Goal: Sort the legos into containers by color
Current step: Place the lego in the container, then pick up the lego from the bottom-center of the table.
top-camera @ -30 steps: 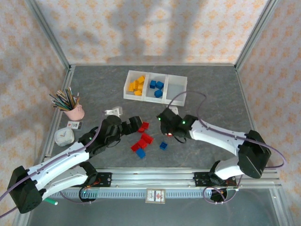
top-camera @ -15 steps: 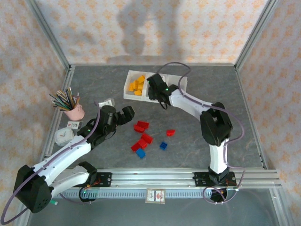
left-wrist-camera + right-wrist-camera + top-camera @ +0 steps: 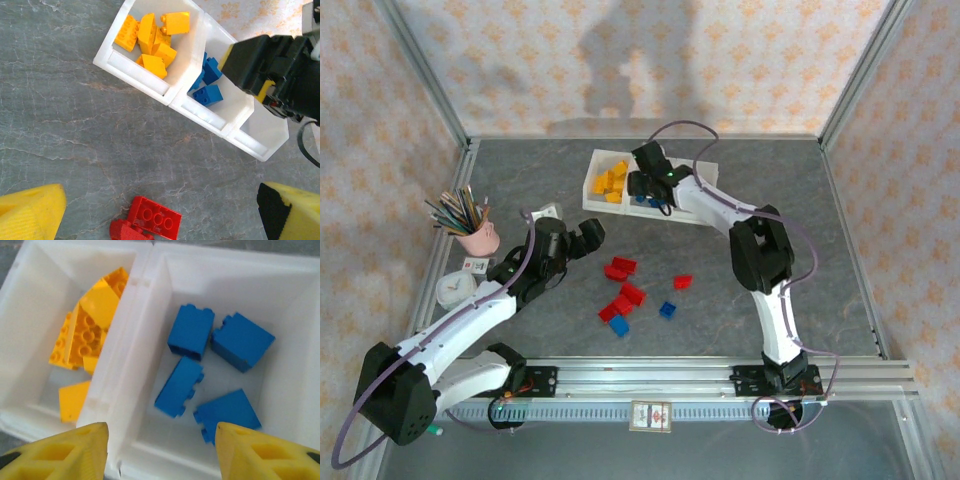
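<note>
Looking at a low white opaque tray (image 3: 595, 205) at the far side of the grey worktop (image 3: 840, 250), split into three square compartments in a row. Can see a heap of yellow-orange bricks (image 3: 87, 335) in the left compartment, glossy, tipped every which way, some with their round undersides up. Counting four blue bricks (image 3: 190, 331) in the middle one, chunky, with studs poking out sideways, lying close together on the compartment floor.

Spotting more legos loose on the worktop, nearer the arms: a cluster of red bricks (image 3: 623, 292), one more red brick (image 3: 682, 281) off to the right by itself, plus two small blue ones (image 3: 667, 309) at the near side of that cluster.

Got the right gripper (image 3: 160, 447) hanging right above the middle compartment, jaws partly open and grasping nothing. Same deal with the left gripper (image 3: 588, 238): jaws released, nothing held, hovering over bare worktop between the tray and the red cluster. Also noticing a pink cup (image 3: 478, 238) of pencils way over on the left.
</note>
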`<state>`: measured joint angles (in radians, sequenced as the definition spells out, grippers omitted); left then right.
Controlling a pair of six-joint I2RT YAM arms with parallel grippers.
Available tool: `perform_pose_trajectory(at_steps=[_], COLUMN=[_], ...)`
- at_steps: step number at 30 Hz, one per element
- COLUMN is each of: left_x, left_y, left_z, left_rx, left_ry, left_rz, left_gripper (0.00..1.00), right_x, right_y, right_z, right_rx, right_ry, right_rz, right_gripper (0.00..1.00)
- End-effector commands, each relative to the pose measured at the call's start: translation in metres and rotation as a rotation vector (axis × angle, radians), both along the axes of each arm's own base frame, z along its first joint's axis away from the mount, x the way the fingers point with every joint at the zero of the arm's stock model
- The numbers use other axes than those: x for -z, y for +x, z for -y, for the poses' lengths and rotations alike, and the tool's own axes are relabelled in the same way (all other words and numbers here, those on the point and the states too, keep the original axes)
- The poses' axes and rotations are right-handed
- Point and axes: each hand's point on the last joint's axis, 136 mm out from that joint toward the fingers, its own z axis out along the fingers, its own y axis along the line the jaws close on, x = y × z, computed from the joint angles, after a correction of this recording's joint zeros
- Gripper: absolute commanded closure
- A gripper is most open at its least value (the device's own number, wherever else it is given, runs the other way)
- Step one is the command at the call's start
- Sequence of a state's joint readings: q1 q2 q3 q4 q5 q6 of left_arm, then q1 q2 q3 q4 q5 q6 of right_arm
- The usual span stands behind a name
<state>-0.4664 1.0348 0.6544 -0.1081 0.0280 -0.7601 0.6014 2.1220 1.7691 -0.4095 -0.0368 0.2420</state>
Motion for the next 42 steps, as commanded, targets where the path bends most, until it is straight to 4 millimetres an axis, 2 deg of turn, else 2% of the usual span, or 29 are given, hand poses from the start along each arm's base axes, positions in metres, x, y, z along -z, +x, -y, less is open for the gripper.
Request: perform_pose_trajectory(at_steps=[1,5,9,15,18,25,31,35,42], left_x=[-0.014,-0.006,0.004,0.008,0.013,0.023,0.029,0.03,0.029], left_y=[0.003,-0.007,-0.024,-0.046,-0.056,-0.074,-0.078,-0.078,-0.077], left_z=[0.008,0.019,0.03,0.05,0.059,0.064,0.061,0.061,0.062], left_rx=[0.038,0.102,0.148,0.216,0.239,0.241,0.229,0.227,0.234], left_ry=[-0.027,-0.052,-0.064,-0.067,-0.071,-0.091,-0.099,-0.095,-0.087], left_rz=[0.032,-0.002,-0.04,-0.056,-0.071,-0.097,-0.103,-0.099,-0.097], left_gripper=[0.01,0.01,0.01,0.01,0.01,0.01,0.01,0.01,0.01], right_x=[-0.032,-0.024,-0.006,0.021,0.032,0.062,0.078,0.085,0.089], right_y=[-0.033,-0.076,-0.127,-0.195,-0.228,-0.278,-0.298,-0.295,-0.289], right_z=[0.01,0.03,0.051,0.07,0.068,0.078,0.062,0.061,0.057], right_rx=[-0.021,-0.019,-0.001,-0.001,-0.049,-0.024,0.013,0.094,0.161], right_ry=[0.042,0.026,-0.048,-0.1,-0.12,-0.138,-0.087,-0.086,-0.067], right_rz=[0.009,-0.04,-0.109,-0.191,-0.224,-0.283,-0.327,-0.325,-0.318], right_gripper=[0.42,0.38,0.33,0.28,0.25,0.22,0.21,0.21,0.32])
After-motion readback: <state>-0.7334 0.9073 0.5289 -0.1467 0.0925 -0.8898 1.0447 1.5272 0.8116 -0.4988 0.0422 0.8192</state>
